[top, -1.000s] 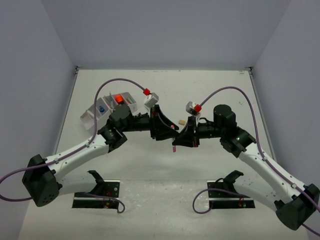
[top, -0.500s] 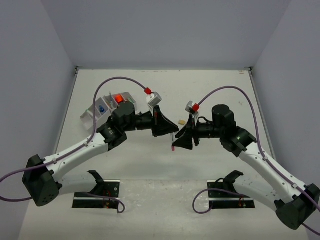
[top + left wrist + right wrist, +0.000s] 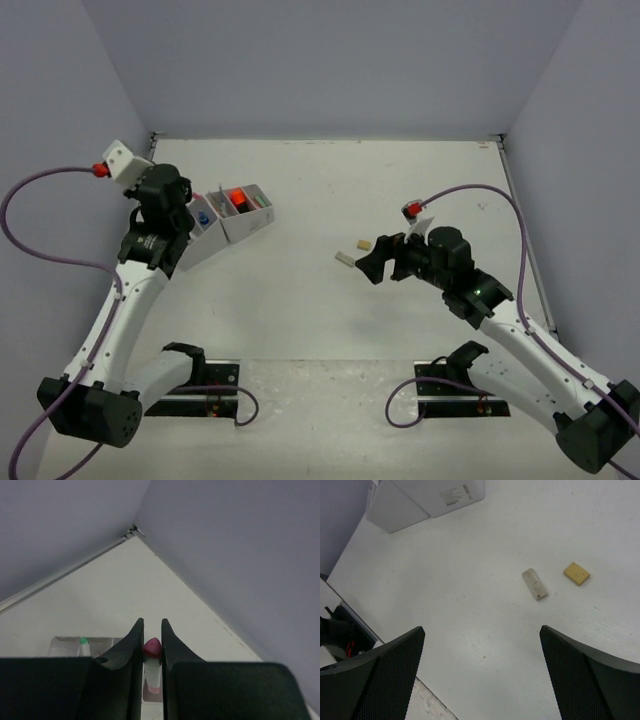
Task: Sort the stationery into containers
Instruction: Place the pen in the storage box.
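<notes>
Left pincer [image 3: 151,624] clamped on pink-capped marker [image 3: 152,648], poised at white containers [image 3: 243,215] on left of worktop [image 3: 330,190], right pincer [image 3: 480,675] spread wide, well above worktop, beige piece [image 3: 534,584] and yellow piece [image 3: 576,573] lying just ahead, near each other, not touching.

Top external: high behind the near edge, looking down over the whole tabletop [image 3: 300,320]. Left wrist: close above the containers [image 3: 62,645], facing a tabletop corner, which one unclear. Right wrist: angled down, leftward across mid-tabletop; containers shared with top view.
</notes>
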Controlling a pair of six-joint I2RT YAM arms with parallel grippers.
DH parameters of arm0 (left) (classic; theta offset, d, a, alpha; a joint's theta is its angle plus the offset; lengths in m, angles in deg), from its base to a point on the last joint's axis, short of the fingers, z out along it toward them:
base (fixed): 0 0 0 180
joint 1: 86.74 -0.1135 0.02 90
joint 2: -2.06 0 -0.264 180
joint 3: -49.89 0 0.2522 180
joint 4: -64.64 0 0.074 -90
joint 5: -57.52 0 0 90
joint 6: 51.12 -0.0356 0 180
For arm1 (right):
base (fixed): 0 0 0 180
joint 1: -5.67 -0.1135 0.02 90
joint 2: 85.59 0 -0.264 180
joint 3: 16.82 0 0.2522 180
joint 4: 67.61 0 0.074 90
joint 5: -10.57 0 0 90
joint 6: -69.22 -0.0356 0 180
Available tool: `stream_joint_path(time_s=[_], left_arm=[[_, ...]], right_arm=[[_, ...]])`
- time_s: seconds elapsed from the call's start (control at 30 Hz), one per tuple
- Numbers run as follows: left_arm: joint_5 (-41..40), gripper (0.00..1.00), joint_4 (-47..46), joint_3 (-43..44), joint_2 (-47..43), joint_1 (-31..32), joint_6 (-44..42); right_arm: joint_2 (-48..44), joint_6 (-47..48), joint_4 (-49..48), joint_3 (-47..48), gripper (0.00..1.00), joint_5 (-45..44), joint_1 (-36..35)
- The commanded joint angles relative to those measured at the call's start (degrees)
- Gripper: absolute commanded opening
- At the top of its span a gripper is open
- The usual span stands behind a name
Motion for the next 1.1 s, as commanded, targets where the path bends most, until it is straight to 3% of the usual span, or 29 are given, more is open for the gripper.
stream_joint_path(time_s=[0.0,0.13,0.47,0.77,0.83,0.93,1.0,1.07], left_arm=[[-5.7,0.00,-3.6,-4.6,1.2,-6.9,8.6],[-8.9,0.00,-6.1,-8.4,4.5,-8.8,12.9],[-9.1,0.00,-9.7,-13.1,12.0,-9.0,13.1],[-8.3,0.00,-11.8,-16.7,13.1,-9.0,12.3],[-6.9,0.15,-12.4,-17.2,13.4,-9.0,11.9],[-4.6,0.68,-12.4,-16.7,13.8,-9.1,10.2],[-2.6,0.80,-10.5,-15.3,13.2,-9.0,10.1],[-1.0,0.86,-7.7,-14.0,11.7,-9.0,9.7]], right_arm=[[-1.0,-1.7,-4.8,-3.2,0.99,-2.7,0.0],[-1.2,-1.2,-4.8,-3.2,0.99,0.9,-0.1],[0.1,-1.5,-7.7,-4.0,0.99,4.2,-0.1],[3.6,-1.6,-8.3,-3.3,0.99,4.6,-0.1],[4.1,-1.7,-8.7,-3.2,0.99,4.5,0.0],[6.6,-1.6,-8.4,-2.6,0.99,4.1,0.0],[8.9,-1.1,-6.3,-0.9,0.99,3.3,-0.1],[11.3,-0.6,-4.1,0.7,0.99,1.7,0.0]])
